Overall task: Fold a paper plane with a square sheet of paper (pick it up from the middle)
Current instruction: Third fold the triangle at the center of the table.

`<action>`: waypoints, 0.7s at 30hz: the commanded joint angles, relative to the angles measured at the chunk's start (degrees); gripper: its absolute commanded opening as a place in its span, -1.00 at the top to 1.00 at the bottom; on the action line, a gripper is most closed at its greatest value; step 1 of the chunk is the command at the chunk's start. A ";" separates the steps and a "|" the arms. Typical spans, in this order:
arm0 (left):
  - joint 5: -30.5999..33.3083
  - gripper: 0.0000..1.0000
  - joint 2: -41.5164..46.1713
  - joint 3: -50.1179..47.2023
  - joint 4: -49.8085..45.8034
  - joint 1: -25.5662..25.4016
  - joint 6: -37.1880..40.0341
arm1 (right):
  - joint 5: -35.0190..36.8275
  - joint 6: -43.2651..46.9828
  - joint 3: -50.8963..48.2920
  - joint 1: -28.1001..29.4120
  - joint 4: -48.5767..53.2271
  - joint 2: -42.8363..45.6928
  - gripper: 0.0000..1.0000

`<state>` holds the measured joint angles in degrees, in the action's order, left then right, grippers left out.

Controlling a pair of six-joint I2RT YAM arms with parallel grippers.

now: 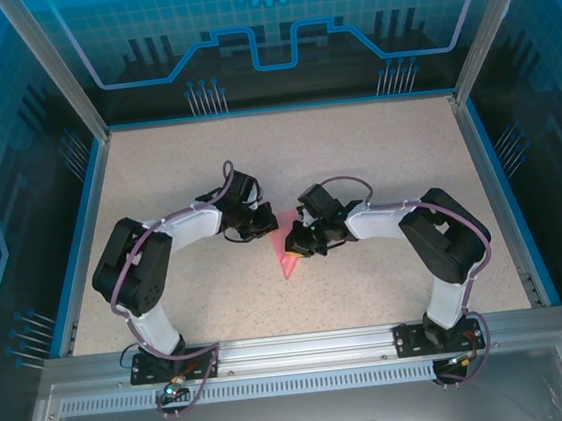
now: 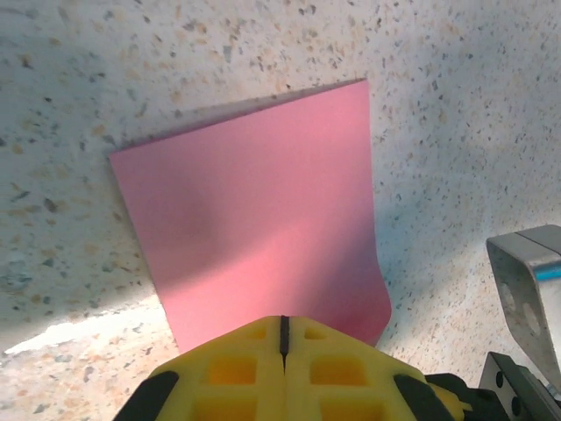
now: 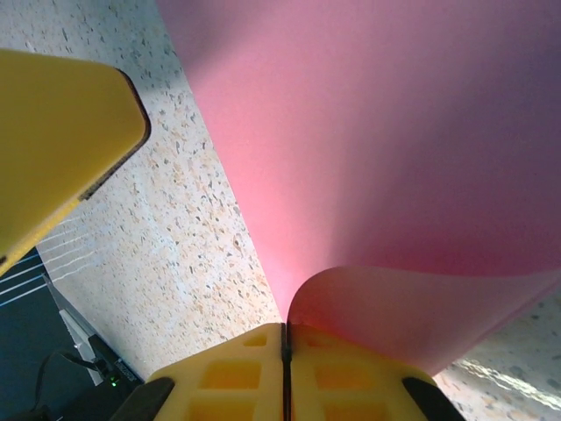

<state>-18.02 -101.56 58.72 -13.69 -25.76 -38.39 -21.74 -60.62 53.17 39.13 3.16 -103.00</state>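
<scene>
Right gripper [image 3: 285,328] clenched on curled square sheet of paper [image 3: 394,132], left gripper [image 2: 283,321] closed at its edge, speckled table [image 2: 456,88] beneath

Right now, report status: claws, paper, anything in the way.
Left claw shut at edge of pink sheet, grip unconfirmed. Right claw shut on its curled-up edge. Nothing in the way.

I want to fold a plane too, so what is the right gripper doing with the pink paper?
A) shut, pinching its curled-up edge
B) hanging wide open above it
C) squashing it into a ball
A: in the right wrist view the right gripper is shut, and the square sheet of paper curls up into its closed jaws.
</scene>
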 commanded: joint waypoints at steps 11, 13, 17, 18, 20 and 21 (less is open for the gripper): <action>0.54 0.94 -4.79 2.54 -2.96 0.36 2.18 | -0.59 1.02 2.09 1.37 1.50 -2.68 0.81; 0.55 0.94 -4.90 2.45 -2.96 0.40 2.21 | -0.35 1.01 1.91 1.38 1.56 -2.70 0.81; 0.53 0.94 -5.27 2.37 -3.05 0.40 2.23 | 0.12 1.11 1.85 1.38 1.74 -2.65 0.81; 0.60 0.94 -5.32 2.37 -3.13 0.39 2.14 | 0.30 1.07 1.87 1.38 2.00 -2.66 0.81; 0.62 0.95 -5.49 2.28 -3.18 0.40 2.11 | 0.79 1.11 1.80 1.47 2.58 -2.27 0.81; 0.62 0.95 -5.56 2.28 -3.15 0.37 2.09 | 0.99 1.07 1.72 1.44 2.79 -2.18 0.81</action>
<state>-17.76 -105.89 59.77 -14.81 -25.65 -37.32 -21.45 -60.38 54.02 39.51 3.77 -104.92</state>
